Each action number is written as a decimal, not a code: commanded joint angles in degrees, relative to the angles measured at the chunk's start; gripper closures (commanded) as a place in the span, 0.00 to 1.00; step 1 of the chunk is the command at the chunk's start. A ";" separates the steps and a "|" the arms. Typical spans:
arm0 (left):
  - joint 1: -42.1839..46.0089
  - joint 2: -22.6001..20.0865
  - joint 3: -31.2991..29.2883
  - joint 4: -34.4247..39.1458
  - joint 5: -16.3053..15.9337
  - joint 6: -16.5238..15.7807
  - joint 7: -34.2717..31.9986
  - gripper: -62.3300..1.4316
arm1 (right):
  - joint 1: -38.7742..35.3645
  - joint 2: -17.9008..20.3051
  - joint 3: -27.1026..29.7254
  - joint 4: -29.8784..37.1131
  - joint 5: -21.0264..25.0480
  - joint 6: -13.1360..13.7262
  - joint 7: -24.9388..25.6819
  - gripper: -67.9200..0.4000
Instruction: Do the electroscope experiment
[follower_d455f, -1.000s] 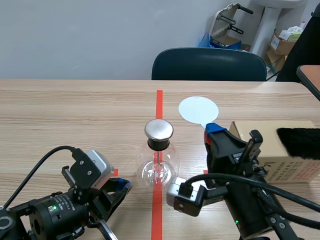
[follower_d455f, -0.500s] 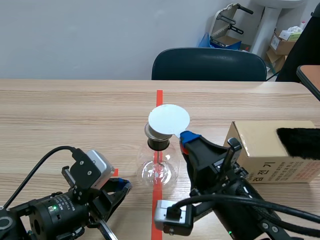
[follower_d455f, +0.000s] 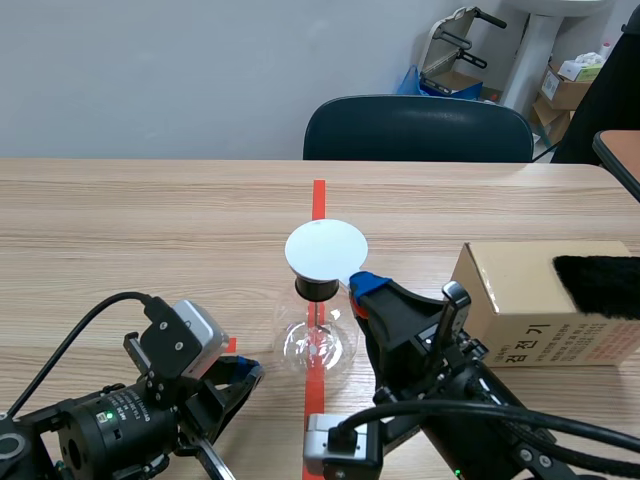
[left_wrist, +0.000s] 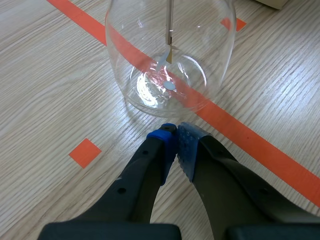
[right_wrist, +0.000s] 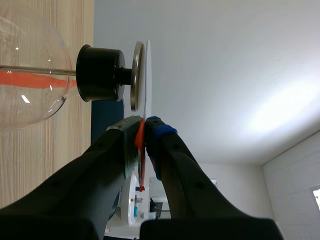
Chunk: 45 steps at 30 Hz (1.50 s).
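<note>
The electroscope, a clear glass flask (follower_d455f: 316, 340) with a black stopper (follower_d455f: 317, 288), stands on the red centre line. My right gripper (follower_d455f: 362, 284) is shut on the orange handle of a flat white disc (follower_d455f: 326, 249), which lies level just over the flask's metal cap and hides it in the scene view. The right wrist view shows the disc (right_wrist: 147, 70) edge-on against the metal cap (right_wrist: 135, 75), gripper (right_wrist: 145, 127) pinching the handle. My left gripper (left_wrist: 176, 141) rests low at the flask's base (left_wrist: 170, 95), shut on nothing. Foil leaves (left_wrist: 168, 54) hang inside.
A cardboard box (follower_d455f: 520, 300) with a black fur pad (follower_d455f: 600, 285) on top sits to the right of the flask. A dark chair (follower_d455f: 418, 128) stands beyond the table's far edge. Bare wood lies to the left and behind the flask.
My right arm has carried the white disc leftward from beside the flask to right over its metal cap, covering it. The left arm has stayed still.
</note>
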 joint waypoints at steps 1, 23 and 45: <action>-0.33 0.15 -0.44 0.94 -0.17 0.09 -1.01 0.91 | 0.04 0.76 0.46 1.22 0.26 -0.83 -0.04 0.97; -0.33 0.15 -0.44 0.94 -0.17 0.09 -0.98 0.91 | 0.04 0.74 0.46 1.22 0.24 -0.83 -5.20 0.97; -0.33 0.15 -0.44 0.94 -0.20 0.07 -0.94 0.91 | 0.04 0.74 0.46 1.22 0.20 -0.83 -37.33 0.97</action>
